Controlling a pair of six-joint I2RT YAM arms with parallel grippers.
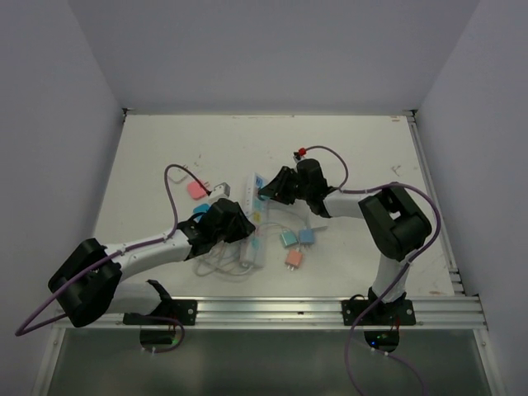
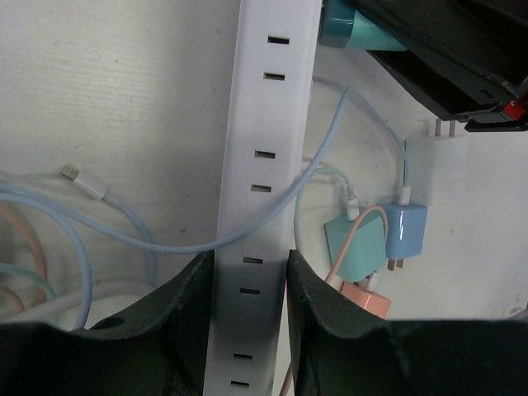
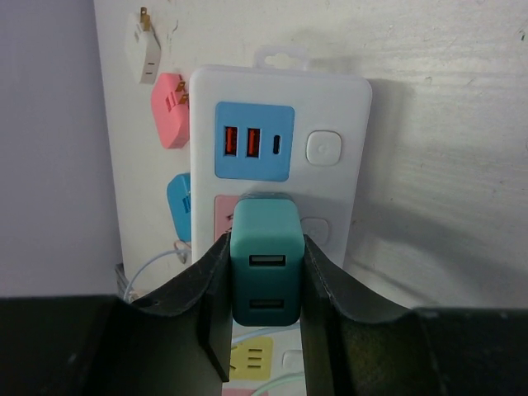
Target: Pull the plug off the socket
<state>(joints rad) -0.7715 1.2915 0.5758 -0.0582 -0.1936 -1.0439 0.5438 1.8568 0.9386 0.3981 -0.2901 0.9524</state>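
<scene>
The socket (image 1: 257, 249) is a long white power strip lying lengthwise at the table's middle. My left gripper (image 1: 235, 224) is shut on its narrow side, the white body (image 2: 264, 165) pressed between both dark fingers (image 2: 186, 313). A teal plug (image 3: 264, 256) with two USB ports sits plugged into the pink outlet face, below the blue USB face of the socket (image 3: 330, 107). My right gripper (image 3: 264, 280) is shut on this plug, one finger flat on each side. In the left wrist view the teal plug (image 2: 355, 33) shows at the strip's far end under the right gripper (image 2: 445, 58).
Loose plug cubes lie right of the strip: teal (image 1: 287, 238), blue (image 1: 306, 237), salmon (image 1: 293, 259). Pink (image 1: 196, 190), white (image 1: 221, 189) and blue (image 1: 200, 210) ones lie left. Thin pastel cables (image 2: 124, 239) loop around the strip. A metal rail (image 1: 272, 309) runs along the near edge.
</scene>
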